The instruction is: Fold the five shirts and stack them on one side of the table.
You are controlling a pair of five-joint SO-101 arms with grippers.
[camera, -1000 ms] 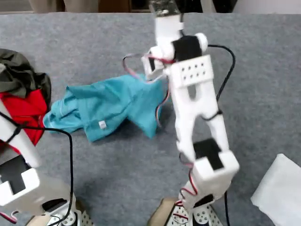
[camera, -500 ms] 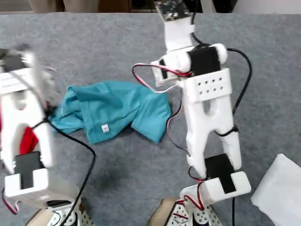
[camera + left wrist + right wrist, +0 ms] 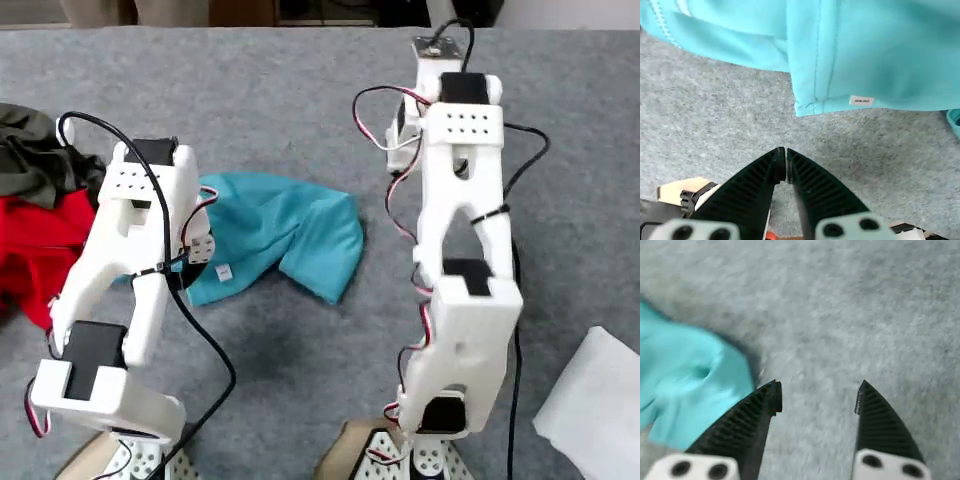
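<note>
While the teal shirt (image 3: 285,225) lies crumpled on the table (image 3: 250,90), folding looks not yet begun | next: probably grip a hem and spread it flat | left gripper (image 3: 785,159) hovers just short of the shirt's labelled hem, closed, empty | right gripper (image 3: 817,390) hangs beside the shirt's opposite edge, wide open, empty.

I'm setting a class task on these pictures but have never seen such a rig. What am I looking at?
Two white robot arms stand at a grey table. One picture looks down from above; the other two come from cameras on the arms' wrists. The left claw is shut, empty, near the hem of a crumpled teal shirt. The right claw is open over table beside that shirt. A red shirt and a dark garment lie heaped at one end, a white cloth at the other.
</note>
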